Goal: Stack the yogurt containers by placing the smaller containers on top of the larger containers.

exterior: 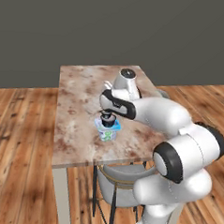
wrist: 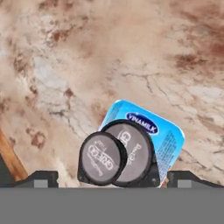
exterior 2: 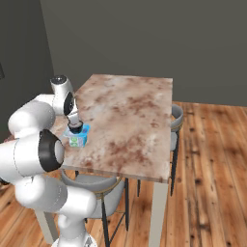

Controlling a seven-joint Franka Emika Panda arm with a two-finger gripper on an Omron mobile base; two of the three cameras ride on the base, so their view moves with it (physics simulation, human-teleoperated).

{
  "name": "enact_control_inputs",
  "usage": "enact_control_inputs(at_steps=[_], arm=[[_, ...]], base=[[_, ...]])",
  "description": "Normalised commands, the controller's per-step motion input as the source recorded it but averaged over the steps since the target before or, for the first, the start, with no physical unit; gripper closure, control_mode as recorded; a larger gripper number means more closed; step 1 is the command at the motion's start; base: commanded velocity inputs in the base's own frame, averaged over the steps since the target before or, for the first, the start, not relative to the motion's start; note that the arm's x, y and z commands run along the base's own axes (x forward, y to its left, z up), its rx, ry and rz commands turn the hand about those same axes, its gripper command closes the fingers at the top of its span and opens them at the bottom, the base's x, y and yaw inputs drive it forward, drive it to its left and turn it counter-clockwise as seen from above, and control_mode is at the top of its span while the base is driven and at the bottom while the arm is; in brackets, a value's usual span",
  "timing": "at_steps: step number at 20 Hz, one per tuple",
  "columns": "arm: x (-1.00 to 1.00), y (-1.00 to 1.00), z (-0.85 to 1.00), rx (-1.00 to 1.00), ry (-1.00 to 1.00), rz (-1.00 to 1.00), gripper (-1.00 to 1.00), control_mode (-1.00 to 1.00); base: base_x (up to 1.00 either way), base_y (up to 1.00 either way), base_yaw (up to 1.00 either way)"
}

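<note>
The squarish white tub with the light-blue lid [wrist: 169, 139] stands on the marble table [exterior: 81, 107], near its front edge. On its lid sits the larger dark round cup [wrist: 138, 153]. The smaller dark cup [wrist: 101, 158] rests on top of that one, shifted a little to the left in the hand view. My gripper [wrist: 114, 179] hangs straight above this stack, open, its fingertips [wrist: 41, 178] wide on both sides of the cups and touching neither. The base views show the stack [exterior: 107, 125] [exterior 2: 76, 135] right under the hand.
A grey chair [exterior: 124, 176] is tucked under the table's front edge, right below the stack. A second chair [exterior 2: 176, 116] stands at the table's right side. Wooden floor [exterior 2: 212, 159] surrounds the table, and my arm reaches over its front right part.
</note>
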Motion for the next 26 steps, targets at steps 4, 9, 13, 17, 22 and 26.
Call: enact_control_inputs(at_steps=[4, 9, 13, 17, 22, 26], arm=[[-0.59, -0.25, 0.52, 0.03, -0.11, 0.03, -1.00, -1.00], [-0.67, -0.33, 0.58, 0.01, -0.12, 0.03, -1.00, -1.00], [-0.71, -0.35, 0.52, 0.00, -0.05, 0.01, -1.00, -1.00], [-0.89, -0.45, 0.42, 0.00, 0.00, 0.00, -1.00, -1.00], [-1.00, -0.54, 0.28, 0.00, 0.00, -0.07, -1.00, -1.00], [-1.00, -0.52, 0.04, 0.00, 0.00, -0.13, -1.00, -1.00]], base=[[0.00, 0.00, 0.00], [0.00, 0.00, 0.00], [0.00, 0.00, 0.00], [0.00, 0.00, 0.00], [0.00, 0.00, 0.00], [0.00, 0.00, 0.00]])
